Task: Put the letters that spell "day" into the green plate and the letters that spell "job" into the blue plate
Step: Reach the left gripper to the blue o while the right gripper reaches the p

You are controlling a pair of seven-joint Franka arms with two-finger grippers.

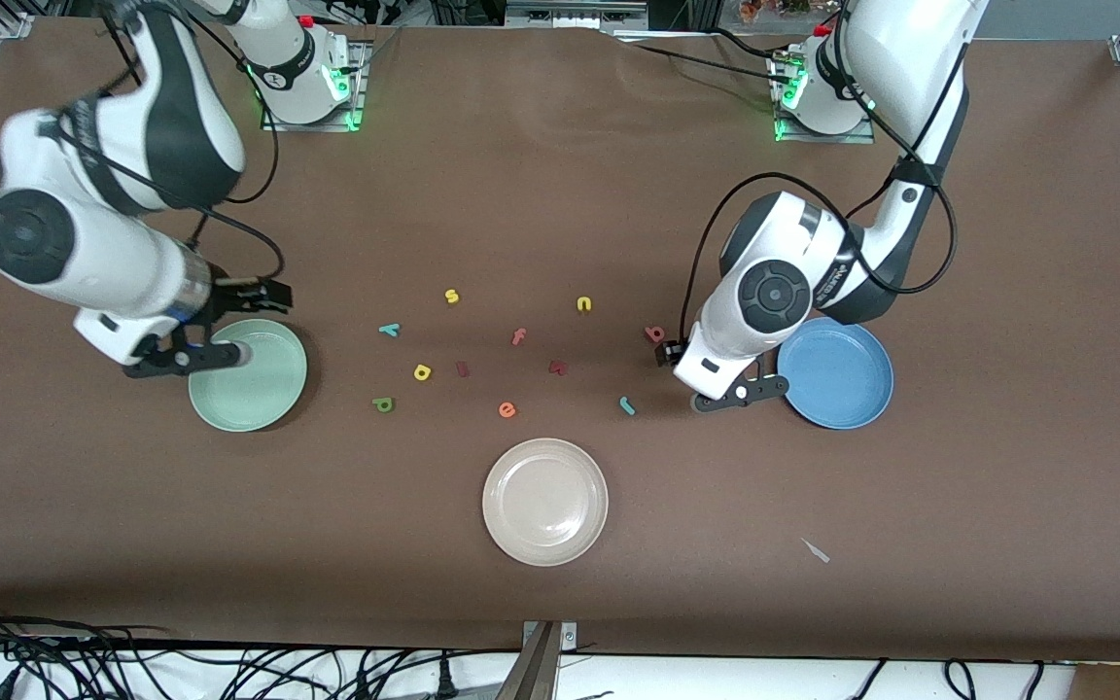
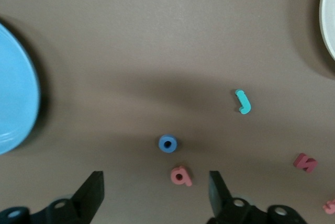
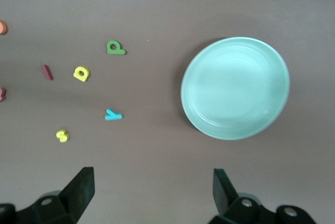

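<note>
Front view: green plate [image 1: 259,394] empty under the right gripper [image 1: 192,356]; blue plate [image 1: 847,384] empty beside the left gripper [image 1: 740,389]; d [image 1: 383,403], a [image 1: 422,371], y [image 1: 389,330], j [image 1: 626,405], b [image 1: 654,333] on the table (between the plates).
Left wrist view: jaws wide, holding nothing, over the b with the o [image 2: 167,143] just beside it.
Right wrist view: jaws wide, empty.
</note>
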